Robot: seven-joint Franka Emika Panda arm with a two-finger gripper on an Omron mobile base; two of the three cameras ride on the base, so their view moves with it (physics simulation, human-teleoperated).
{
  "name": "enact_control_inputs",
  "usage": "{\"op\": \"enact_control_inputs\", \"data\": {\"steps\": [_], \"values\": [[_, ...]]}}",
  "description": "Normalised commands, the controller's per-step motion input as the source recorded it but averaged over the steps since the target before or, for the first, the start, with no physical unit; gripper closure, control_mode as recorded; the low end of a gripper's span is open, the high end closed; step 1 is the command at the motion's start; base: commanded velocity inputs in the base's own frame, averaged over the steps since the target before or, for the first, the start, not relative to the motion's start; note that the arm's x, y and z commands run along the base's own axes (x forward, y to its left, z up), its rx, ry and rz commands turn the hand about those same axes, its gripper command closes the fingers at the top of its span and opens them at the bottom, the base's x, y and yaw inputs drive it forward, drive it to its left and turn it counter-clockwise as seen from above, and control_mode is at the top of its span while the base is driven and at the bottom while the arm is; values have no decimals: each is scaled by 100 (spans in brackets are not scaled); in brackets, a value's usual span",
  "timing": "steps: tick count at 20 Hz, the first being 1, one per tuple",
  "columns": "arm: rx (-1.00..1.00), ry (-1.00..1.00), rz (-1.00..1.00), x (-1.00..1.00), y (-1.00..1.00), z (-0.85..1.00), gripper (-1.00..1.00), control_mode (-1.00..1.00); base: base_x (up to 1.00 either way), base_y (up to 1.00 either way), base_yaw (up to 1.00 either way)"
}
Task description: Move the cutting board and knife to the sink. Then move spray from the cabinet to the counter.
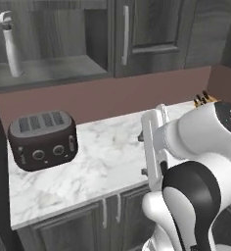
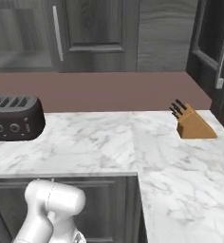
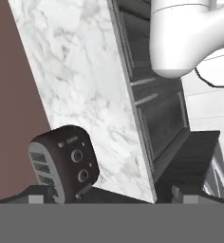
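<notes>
The dark toaster (image 1: 43,139) makes the easiest landmark here: it sits at the far left end of the white marble table (image 1: 103,162), close against the reddish-brown back wall. Above it and a little to its left, the spray (image 1: 11,43) stands upright on the grey shelf of the open cabinet (image 1: 49,71) — a slim pale bottle with its trigger head at the top, nothing touching it. To the right of the toaster, past a long bare stretch of marble, a tan knife block (image 2: 192,123) with dark handles rests near the corner where the table turns. The robot's white arm (image 1: 196,166) rises in front of the table, to the right of the toaster and well below the shelf. Its hand (image 3: 114,197) is turned on its side, looking along the table edge toward the toaster, with the two dark fingertips (image 3: 38,195) spread wide apart — nothing between them, nothing held.
</notes>
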Motion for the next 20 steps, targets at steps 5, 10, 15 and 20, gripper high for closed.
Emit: {"op": "enact_control_inputs", "data": {"steps": [5,10,15,20], "values": [[0,0,0,0,0,0,-100,100,64,95,3],[0,0,0,0,0,0,-100,100,18,94,2],[0,0,0,0,0,0,-100,100,-24,37,0],[0,0,0,0,0,0,-100,100,-15,19,0]]}}
